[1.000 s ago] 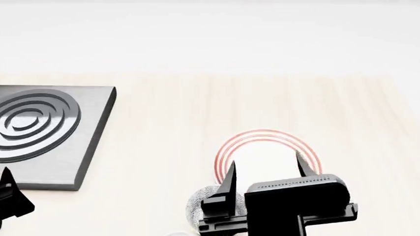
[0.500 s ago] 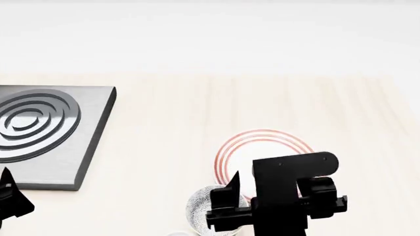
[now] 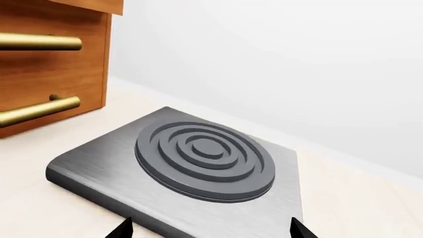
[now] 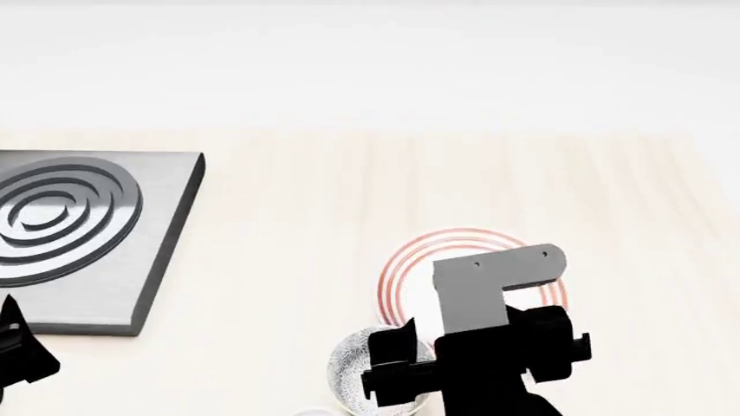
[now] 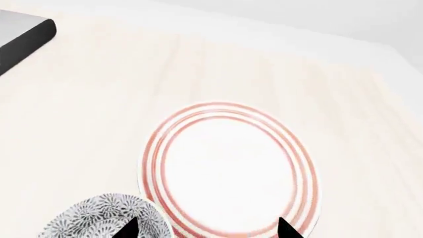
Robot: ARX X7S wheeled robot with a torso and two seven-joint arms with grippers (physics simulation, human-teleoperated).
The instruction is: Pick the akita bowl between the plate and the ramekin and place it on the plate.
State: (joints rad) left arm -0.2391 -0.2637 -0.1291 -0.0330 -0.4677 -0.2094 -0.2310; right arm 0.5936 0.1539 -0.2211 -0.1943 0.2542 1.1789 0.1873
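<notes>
The right pincer (image 5: 205, 229), jaws wide, hangs above the plate (image 5: 228, 168) (bowl (image 5: 106, 218) at its 7 o'clock).

Legible text, labels, brands, numbers, signs: none on any surface in the three views. The plate (image 5: 228, 171) carries only thin red rings, the bowl (image 5: 106, 218) only a fine grey-black speckle, and the grey slab (image 3: 191, 173) only raised concentric circles; none of these form characters. The wooden drawer fronts (image 3: 49, 64) with brass handles, the pale counter (image 4: 347, 191) and the right end effector (image 4: 463, 360) bear no markings.
</notes>
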